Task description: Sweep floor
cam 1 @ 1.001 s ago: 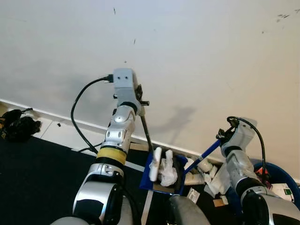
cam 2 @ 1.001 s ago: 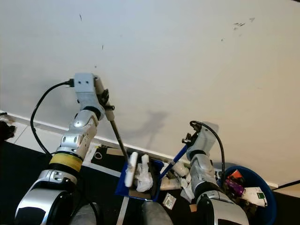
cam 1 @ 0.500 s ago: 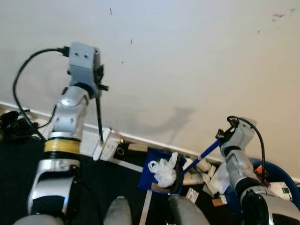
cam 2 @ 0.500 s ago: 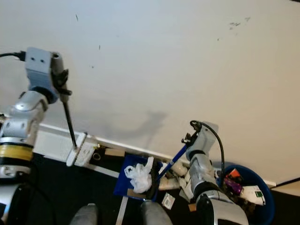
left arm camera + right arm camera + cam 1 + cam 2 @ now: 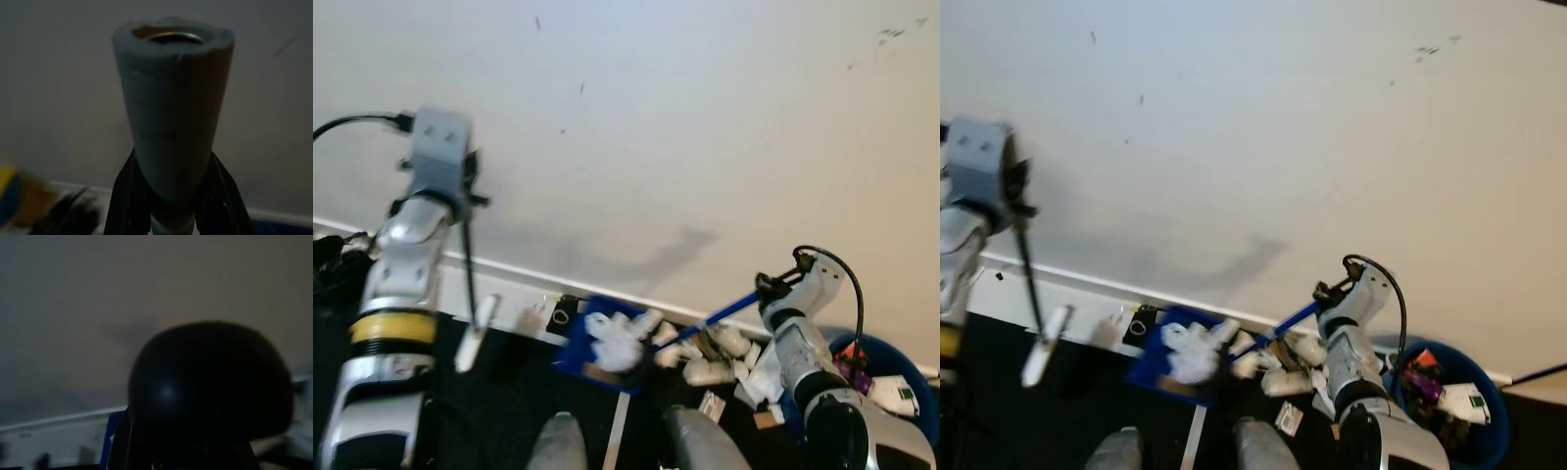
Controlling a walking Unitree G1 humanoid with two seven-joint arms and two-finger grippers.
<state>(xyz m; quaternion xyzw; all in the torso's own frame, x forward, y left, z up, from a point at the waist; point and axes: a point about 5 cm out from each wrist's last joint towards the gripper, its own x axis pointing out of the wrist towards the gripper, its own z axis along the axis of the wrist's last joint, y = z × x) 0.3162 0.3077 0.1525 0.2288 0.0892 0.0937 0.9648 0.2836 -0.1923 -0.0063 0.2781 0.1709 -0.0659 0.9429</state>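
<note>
My left gripper (image 5: 462, 199) is raised at the left and shut on a thin black broom handle (image 5: 468, 264). The white brush head (image 5: 476, 331) hangs low over the dark floor. The handle's grey end (image 5: 171, 107) sits between the black fingers (image 5: 124, 196). My right gripper (image 5: 781, 287) is shut on the blue handle (image 5: 720, 315) of a blue dustpan (image 5: 576, 348). Crumpled white trash (image 5: 617, 338) lies in the pan, which is blurred. The handle's dark round end (image 5: 210, 382) fills much of the right wrist view.
A white wall with a baseboard runs straight ahead. Loose white litter (image 5: 715, 357) lies along it beside the dustpan. A blue bin (image 5: 901, 367) with rubbish stands at the far right, and a black bag (image 5: 333, 264) lies at the far left. A white tape line (image 5: 617, 441) crosses the dark floor.
My left arm has swung the broom leftwards, out of the dustpan and away from it. The dustpan with its white trash has shifted left and away from the litter pile.
</note>
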